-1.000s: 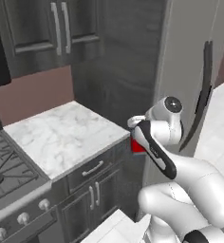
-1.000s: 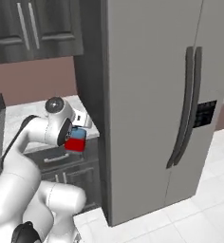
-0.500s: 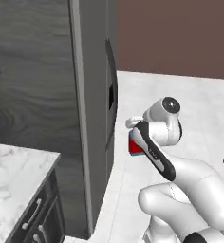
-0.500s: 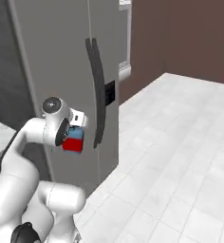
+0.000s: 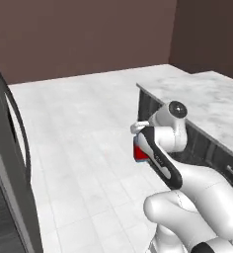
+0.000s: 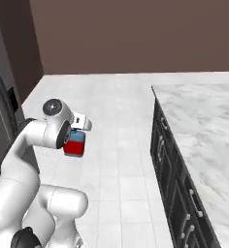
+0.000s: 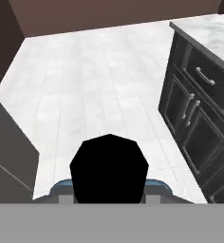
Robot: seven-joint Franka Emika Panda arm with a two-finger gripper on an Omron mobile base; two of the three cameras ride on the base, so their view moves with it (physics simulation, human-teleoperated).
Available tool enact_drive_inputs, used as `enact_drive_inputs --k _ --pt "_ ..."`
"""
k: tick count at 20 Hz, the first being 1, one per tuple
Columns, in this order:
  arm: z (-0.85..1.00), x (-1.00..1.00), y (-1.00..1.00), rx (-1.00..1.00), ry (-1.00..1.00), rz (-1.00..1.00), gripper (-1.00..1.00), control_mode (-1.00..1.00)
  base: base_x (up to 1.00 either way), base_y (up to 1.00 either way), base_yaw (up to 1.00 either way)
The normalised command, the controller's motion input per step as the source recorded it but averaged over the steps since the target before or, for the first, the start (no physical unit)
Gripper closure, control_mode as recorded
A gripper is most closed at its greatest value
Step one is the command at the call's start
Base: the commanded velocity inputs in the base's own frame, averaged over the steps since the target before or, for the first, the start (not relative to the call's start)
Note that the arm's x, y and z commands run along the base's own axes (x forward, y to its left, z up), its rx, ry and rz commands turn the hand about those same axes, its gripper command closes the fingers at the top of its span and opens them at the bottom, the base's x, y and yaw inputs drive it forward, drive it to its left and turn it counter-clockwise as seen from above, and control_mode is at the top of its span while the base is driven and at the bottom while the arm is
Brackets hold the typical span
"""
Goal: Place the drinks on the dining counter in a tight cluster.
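- The squat red-and-blue bottle [image 6: 74, 144] with its black cap [image 7: 109, 168] is carried in the air above the pale tiled floor [image 5: 89, 128], tucked close against the arm's wrist.
- In the right base view the bottle shows blue on top and red below; in the left base view a sliver of its red body [image 5: 139, 152] peeks out beside the forearm.
- The fingers [image 6: 76, 139] are clamped on the bottle; in the hand view the black cap sits right at the bottom centre, with the blue shoulder of the bottle just under it.
- The dining tabletop [image 5: 207, 106], white marble with grey veins, lies to the robot's right, apart from the bottle.
- Under that tabletop run dark grey cabinets [image 7: 194, 123] with silver handles [image 7: 204, 77], seen clearly in the hand view.
- The marble surface in the right base view [image 6: 204, 131] fills the right side.
- A dark grey fridge [image 5: 10, 197] stands at the left edge of the left base view.
- A brown wall [image 6: 136, 34] closes the room behind the floor.
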Motion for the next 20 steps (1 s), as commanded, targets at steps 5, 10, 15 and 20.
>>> enact_drive_inputs --k 5,10,15,20 --pt "0.0 0.0 0.0 0.0 0.0 0.0 1.0 1.0 -0.03 0.04 -0.96" --pt "0.0 0.0 0.0 0.0 0.0 0.0 1.0 1.0 0.0 0.02 -0.99" --pt "0.0 0.0 0.0 0.0 0.0 0.0 1.0 1.0 0.0 0.03 -0.99" --pt "0.0 0.0 0.0 0.0 0.0 0.0 1.0 1.0 0.0 0.04 -0.97"
